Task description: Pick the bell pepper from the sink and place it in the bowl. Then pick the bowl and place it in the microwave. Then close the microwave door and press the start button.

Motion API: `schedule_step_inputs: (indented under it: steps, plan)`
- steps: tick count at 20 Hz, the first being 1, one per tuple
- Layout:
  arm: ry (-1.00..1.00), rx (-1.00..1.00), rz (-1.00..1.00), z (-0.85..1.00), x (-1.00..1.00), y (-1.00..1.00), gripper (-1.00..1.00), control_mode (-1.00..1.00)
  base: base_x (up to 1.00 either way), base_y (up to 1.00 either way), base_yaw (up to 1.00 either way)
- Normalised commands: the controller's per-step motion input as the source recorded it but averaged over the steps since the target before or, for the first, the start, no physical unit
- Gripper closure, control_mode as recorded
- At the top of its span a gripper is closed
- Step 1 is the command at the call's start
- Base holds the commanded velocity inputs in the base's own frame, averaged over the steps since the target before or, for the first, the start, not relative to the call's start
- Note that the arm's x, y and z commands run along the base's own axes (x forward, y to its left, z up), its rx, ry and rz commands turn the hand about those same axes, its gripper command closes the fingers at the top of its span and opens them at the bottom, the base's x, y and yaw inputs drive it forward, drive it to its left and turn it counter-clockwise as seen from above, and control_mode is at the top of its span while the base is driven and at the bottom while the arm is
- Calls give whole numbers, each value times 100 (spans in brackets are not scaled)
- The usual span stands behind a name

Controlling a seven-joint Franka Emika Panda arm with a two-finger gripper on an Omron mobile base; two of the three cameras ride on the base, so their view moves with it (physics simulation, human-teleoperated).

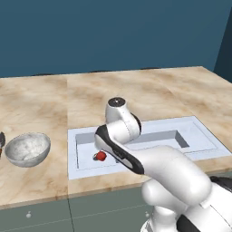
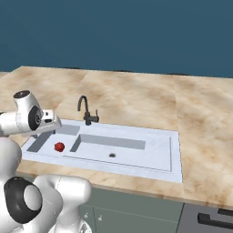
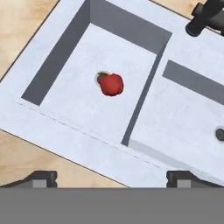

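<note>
The tool (image 3: pixel 111 177) hangs above the front rim of the sink (image 3: pixel 78 144), its two dark fingertips (image 3: pixel 41 177) set wide apart with nothing between them. The bell pepper (image 3: pixel 111 84) lies on the floor of the sink's left basin, over the drain. The bowl (image 1: pixel 27 148) sits upright on the counter (image 1: pixel 41 104) near its front edge, well left of the sink.

The bell pepper (image 3: pixel 111 84) lies in the sink's (image 1: pixel 199 131) left basin, seemingly over its drain; the bowl (image 1: pixel 27 149) sits left.
</note>
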Motion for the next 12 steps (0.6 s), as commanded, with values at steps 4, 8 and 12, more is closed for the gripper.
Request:
schedule_step_inputs:
  steps: [4,8,12]
  plan:
    - [1,-3,0,-43,40,16,-100,-100,0,0,0]
    - [3,0,0,-38,35,7,-100,-100,0,0,0]
    - [2,0,0,-43,21,0,-100,-100,0,0,0]
